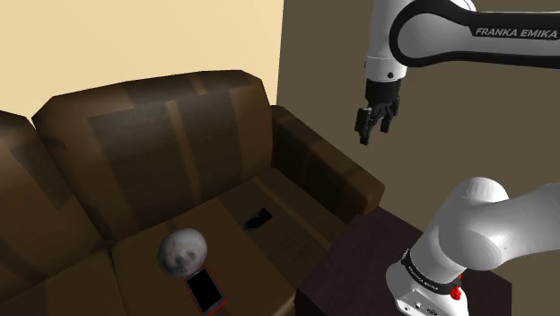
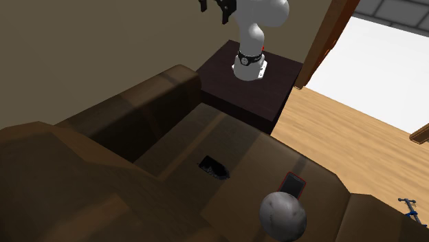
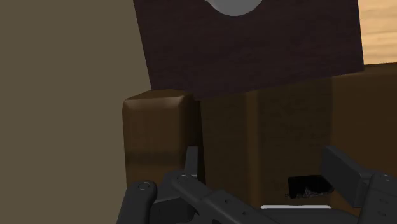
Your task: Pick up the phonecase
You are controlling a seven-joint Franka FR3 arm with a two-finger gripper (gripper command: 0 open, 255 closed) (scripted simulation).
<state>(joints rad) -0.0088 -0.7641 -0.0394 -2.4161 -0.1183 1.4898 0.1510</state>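
Hanging high over the sofa (image 1: 135, 126), the gripper (image 1: 372, 135) is spread wide and empty; the black phone case (image 1: 258, 218) lies mid-cushion, well apart.

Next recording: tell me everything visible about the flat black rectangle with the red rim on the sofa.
The flat black rectangular phone with a thin red rim lies flat on the brown sofa's seat cushion near its front edge, close beside a mottled grey ball; whether they touch is unclear. The open black claw hangs high, far from it.
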